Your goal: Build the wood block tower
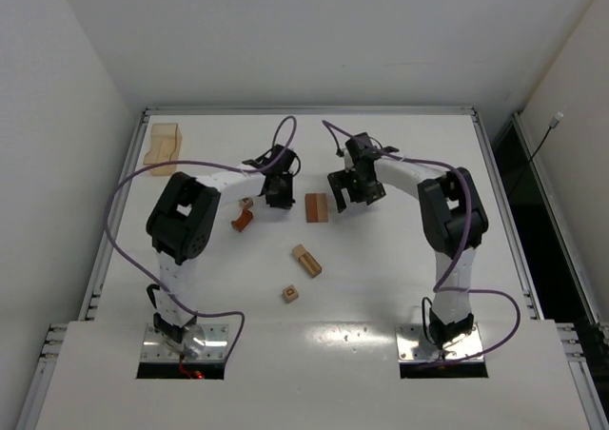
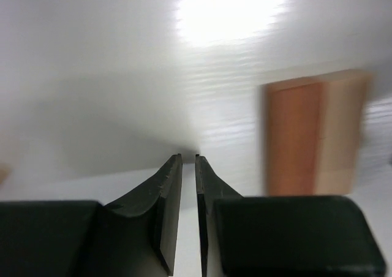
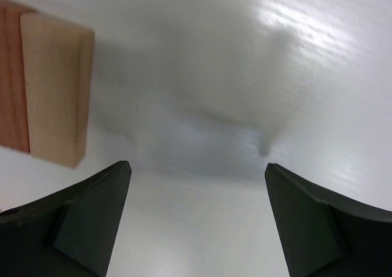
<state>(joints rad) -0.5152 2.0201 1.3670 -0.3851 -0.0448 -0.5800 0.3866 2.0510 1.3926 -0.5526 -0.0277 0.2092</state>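
Seen from the top external camera, the white desk (image 1: 381, 278) is carrying the scattered blocks. A reddish-brown and tan bar pair (image 1: 317, 207) is lying flat near the middle, between the left hand (image 1: 279, 194) and the right hand (image 1: 344, 190), each just beside it. A reddish arch piece (image 1: 243, 221) and a small tan cube (image 1: 247, 203) are sitting together just left of the left hand. Nearer the arm bases, a tan bar (image 1: 306, 260) is lying at an angle, and a marked cube (image 1: 290, 294) is sitting close by it. Tan wooden blocks are lying in the far left corner.

In the left wrist camera, the left hand (image 2: 188, 159) is showing its fingers pinched to a narrow slit with nothing between them. The bar pair (image 2: 312, 133) is appearing blurred, off to the right.

In the right wrist camera, the right hand (image 3: 197, 165) is standing wide and empty over bare desk. The bar pair (image 3: 49, 84) is lying at the upper left, outside the fingers.
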